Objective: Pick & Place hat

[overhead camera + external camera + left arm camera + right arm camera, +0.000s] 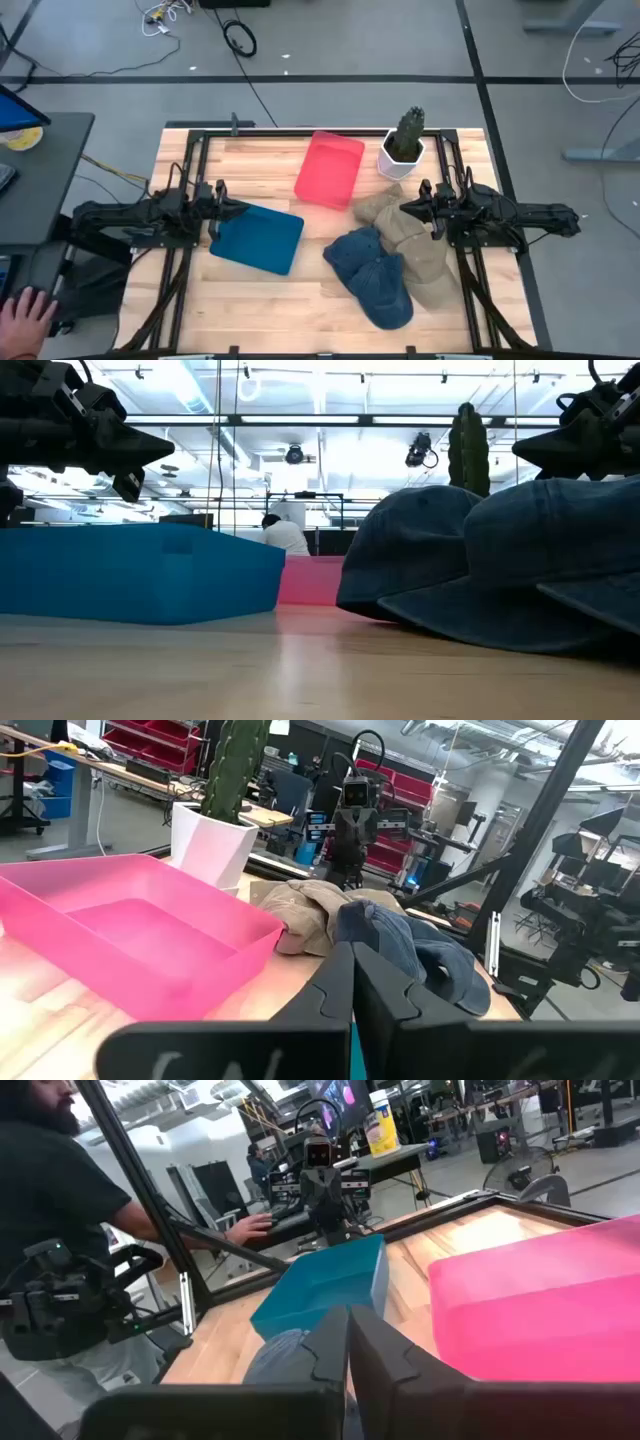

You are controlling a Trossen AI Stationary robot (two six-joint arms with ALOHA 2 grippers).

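Two dark blue denim hats [372, 272] lie on the table's right half, overlapping two tan hats [408, 240] beside them. In the low view the blue hats [480, 575] fill the right side. A blue tray [257, 238] sits left of centre and a pink tray [329, 169] at the far middle. My left gripper [232, 210] hovers shut over the blue tray's left edge. My right gripper [405, 208] hovers shut above the tan hats. In the wrist views each gripper's fingers [352, 982] [347, 1340] are pressed together, holding nothing.
A white pot with a cactus [403, 146] stands at the far right, next to the pink tray. A person's hand [22, 318] rests off the table's near left. A person [60, 1230] stands beyond the table's left side. Bare wood lies along the near edge.
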